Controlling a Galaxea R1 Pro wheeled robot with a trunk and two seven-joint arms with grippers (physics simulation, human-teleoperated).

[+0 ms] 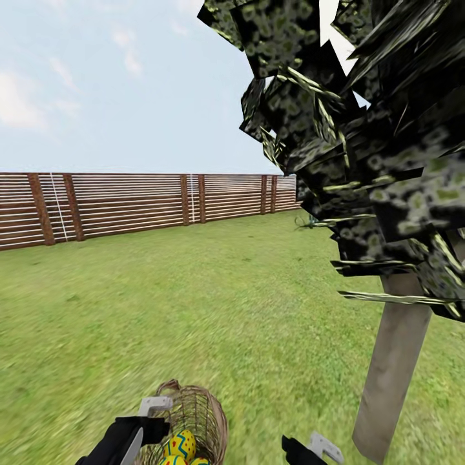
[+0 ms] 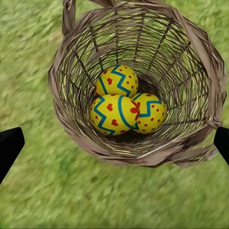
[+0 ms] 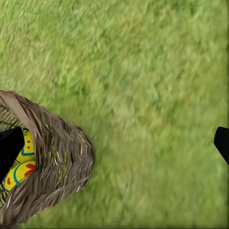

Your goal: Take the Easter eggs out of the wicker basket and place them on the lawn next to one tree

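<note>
The wicker basket [image 1: 201,416] stands on the lawn [image 1: 245,310] at the bottom of the head view. Inside it lie three Easter eggs: one [image 2: 116,81] at the back, one [image 2: 114,114] in front and one [image 2: 150,112] beside it. They are yellow with blue zigzags and red spots. My left gripper [image 2: 117,143] hovers open above the basket's mouth, its fingertips [image 2: 10,145] wide apart. My right gripper [image 3: 116,145] is open over bare grass beside the basket [image 3: 52,162]. A tree [image 1: 394,361] with a pale trunk rises close by on the right.
The tree's dark blocky crown [image 1: 361,142] hangs low over the right half of the head view. A brown slat fence [image 1: 129,203] closes the far side of the garden. Open grass stretches between the basket and the fence.
</note>
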